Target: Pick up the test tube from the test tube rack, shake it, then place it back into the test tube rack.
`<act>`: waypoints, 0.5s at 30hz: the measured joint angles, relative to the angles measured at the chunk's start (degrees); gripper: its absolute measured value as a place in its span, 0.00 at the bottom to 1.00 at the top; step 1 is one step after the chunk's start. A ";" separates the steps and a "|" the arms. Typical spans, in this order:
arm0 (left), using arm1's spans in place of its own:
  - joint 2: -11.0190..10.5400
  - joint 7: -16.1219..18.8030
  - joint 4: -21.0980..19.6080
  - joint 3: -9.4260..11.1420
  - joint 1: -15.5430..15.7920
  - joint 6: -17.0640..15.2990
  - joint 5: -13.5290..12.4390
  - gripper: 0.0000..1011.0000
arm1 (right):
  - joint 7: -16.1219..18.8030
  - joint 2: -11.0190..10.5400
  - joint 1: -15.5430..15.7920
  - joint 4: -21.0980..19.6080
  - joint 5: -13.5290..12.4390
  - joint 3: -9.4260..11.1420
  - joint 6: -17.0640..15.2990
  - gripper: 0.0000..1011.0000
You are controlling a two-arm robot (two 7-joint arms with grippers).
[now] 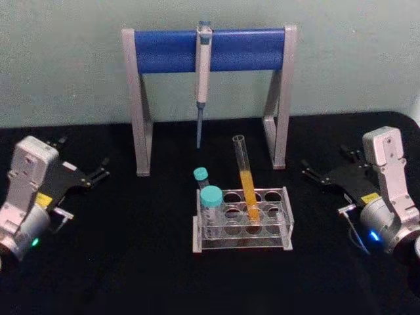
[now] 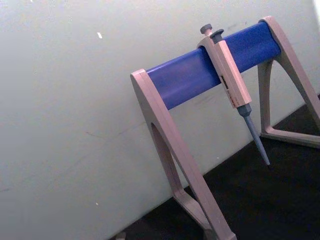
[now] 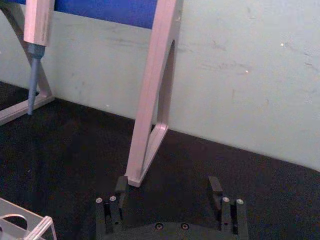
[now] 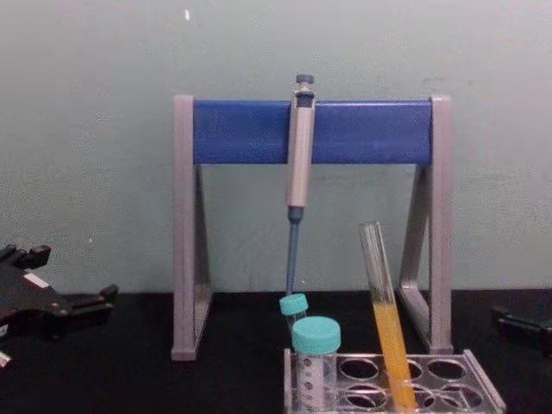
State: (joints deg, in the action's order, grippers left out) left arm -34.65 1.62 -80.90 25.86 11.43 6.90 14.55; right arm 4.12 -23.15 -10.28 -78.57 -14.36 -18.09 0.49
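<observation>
Two grippers are hovering a little above the black bench (image 1: pixel 131 269), both well apart from the rack (image 1: pixel 243 248). The left gripper (image 1: pixel 85 159) is hovering off to the rack's left and the right gripper (image 3: pixel 168 186) off to its right. Each is showing its fingers apart and holding nothing.

The test tube (image 1: pixel 246 177) is standing in a hole near the middle of the rack, leaning back and toward the rack's left, with orange liquid filling its lower half. Two capped tubes (image 1: pixel 211 197) are crowding the rack's left end, and a pipette (image 1: pixel 203 59) is hanging from the stand (image 1: pixel 164 49) behind the rack.

The pick-up is not yet begun. The right gripper seems the better choice, since the approach from the rack's right is looking free of the capped tubes. The fingers should be closing on bare glass above the rack's top. The lift should be following the tube's lean until its round bottom is clearing the hole. The glass is likely slippery and the mouth is open, so a firm hold and a modest shake are advisable.
</observation>
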 joint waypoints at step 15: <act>0.00 0.00 0.00 0.00 0.00 0.00 0.00 0.99 | -0.16 -0.23 0.03 -0.28 0.09 -0.10 0.00 0.99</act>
State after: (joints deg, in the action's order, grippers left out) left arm -34.65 1.62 -80.90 25.86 11.43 6.91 14.55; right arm 3.96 -23.38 -10.25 -78.85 -14.26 -18.19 0.49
